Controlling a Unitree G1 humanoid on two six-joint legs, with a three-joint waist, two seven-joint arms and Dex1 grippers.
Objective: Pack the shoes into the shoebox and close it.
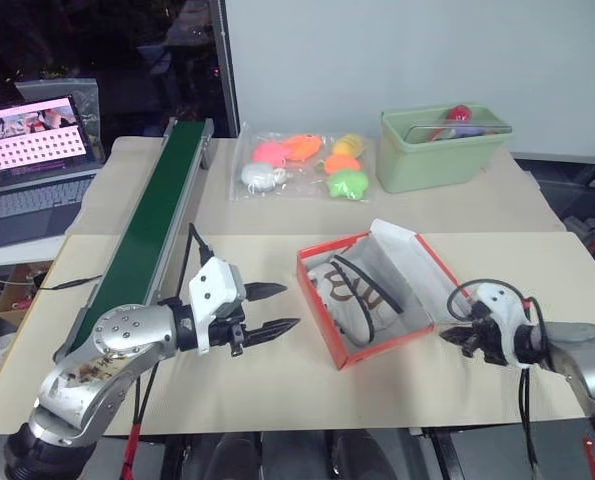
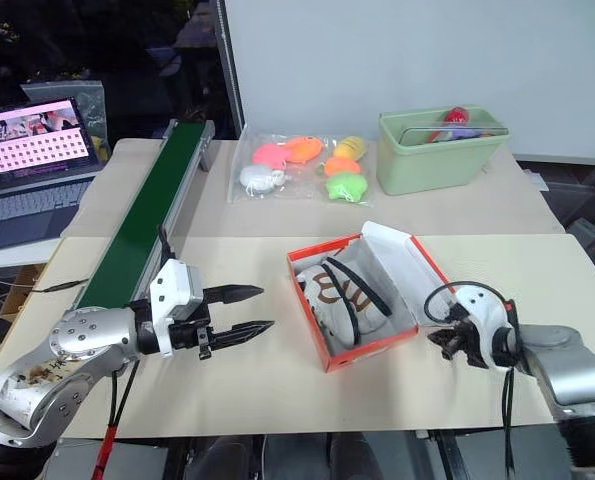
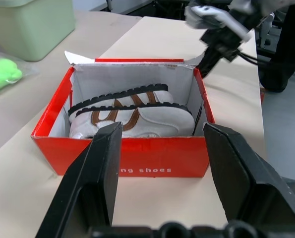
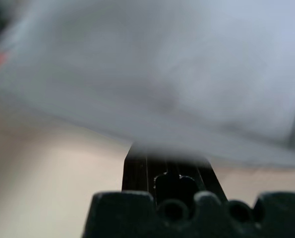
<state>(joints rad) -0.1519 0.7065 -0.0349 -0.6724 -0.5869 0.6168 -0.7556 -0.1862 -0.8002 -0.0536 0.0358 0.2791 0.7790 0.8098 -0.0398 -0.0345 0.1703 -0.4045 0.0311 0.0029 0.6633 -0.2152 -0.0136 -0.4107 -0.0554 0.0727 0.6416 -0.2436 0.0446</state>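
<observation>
Beige tabletop carries the work, with a white wall behind and a dark window to the left. At its centre sits the red-orange shoebox, open, its lid raised on the far side toward the robot's right. Both shoes lie inside it on their sides, white with brown stripes and dark ridged soles. White lettering on the box's near wall reads "ng shoes"; the start is hidden behind a finger.

Left arm reaches forward from the robot's left, its left claw pointing nearly level at the box and apart from it, fingers spread with nothing between them.

Right arm lies low over the tabletop on the box's right side, its right claw aimed in at the box's near right corner, fingers pressed together and empty.

Behind stand a pale green bin, bagged soft toys, a green conveyor belt and a laptop.
</observation>
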